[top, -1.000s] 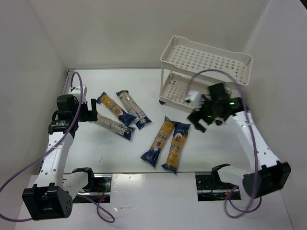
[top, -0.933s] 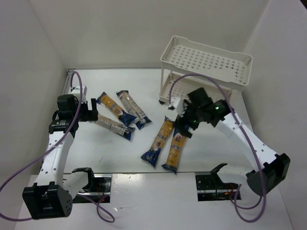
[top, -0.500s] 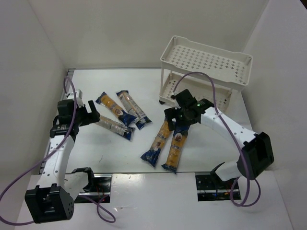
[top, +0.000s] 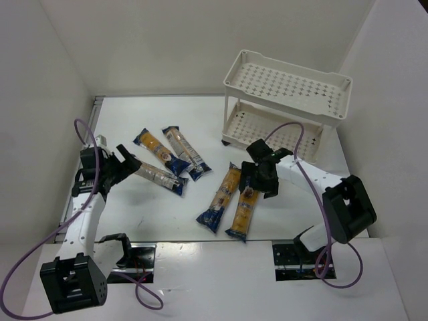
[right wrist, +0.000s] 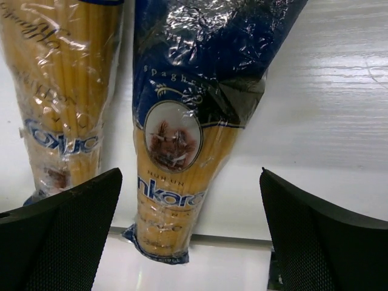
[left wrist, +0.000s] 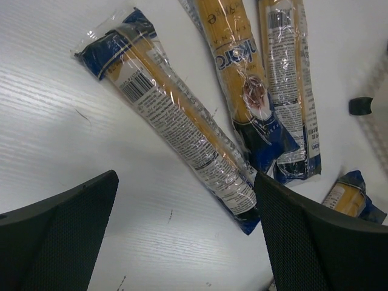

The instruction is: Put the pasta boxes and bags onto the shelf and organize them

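Right tool (right wrist: pixel 190 182) hangs wide over a pasta bag (right wrist: pixel 182 97) (printed "Spagh…").

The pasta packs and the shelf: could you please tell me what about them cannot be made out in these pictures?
- Top external: the right gripper covers the far end of one pasta pack; contact cannot be judged.
- Top external: on the shelf, the upper tray hides part of the lower tray.
- Right wrist: the oval-label pack and its neighbour run off the top edge.
- Left wrist: the left gripper hides much of the lower-right pack.
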`<state>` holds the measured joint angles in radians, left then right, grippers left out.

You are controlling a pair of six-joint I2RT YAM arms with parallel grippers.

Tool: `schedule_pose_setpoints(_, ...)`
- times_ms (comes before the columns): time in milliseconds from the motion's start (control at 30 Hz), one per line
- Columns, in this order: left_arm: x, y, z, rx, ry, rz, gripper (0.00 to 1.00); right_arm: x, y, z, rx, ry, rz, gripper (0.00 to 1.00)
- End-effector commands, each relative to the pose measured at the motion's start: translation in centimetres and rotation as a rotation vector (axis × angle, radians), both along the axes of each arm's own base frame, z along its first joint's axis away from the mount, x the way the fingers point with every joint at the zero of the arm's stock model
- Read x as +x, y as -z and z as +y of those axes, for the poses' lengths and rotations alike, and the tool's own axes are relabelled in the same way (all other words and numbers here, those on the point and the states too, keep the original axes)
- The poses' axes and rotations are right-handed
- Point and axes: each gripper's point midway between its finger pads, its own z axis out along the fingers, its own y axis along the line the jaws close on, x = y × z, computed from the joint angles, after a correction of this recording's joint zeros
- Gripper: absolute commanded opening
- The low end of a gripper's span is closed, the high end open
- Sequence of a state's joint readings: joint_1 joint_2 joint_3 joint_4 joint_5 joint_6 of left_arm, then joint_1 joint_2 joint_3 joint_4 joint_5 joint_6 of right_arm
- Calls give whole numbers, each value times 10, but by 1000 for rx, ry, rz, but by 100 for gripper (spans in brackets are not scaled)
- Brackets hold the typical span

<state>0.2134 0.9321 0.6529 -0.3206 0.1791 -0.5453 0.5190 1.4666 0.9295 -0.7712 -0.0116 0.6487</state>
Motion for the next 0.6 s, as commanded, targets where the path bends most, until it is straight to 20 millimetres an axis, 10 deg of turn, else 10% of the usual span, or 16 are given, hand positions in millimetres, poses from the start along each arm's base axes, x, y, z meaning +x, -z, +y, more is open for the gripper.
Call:
schedule_pose_setpoints(0,5,-1,-4,-53,-16,-22,100,2,13,2,3,65,15,99)
schedule_pose_setpoints(433,3,8,1,-51,-46,-9,100,-2,42,12,30,92,85,85)
schedule_pose_setpoints(567,3,11,1,-51,-46,-9,100,-4,48,11,26,92,92,51)
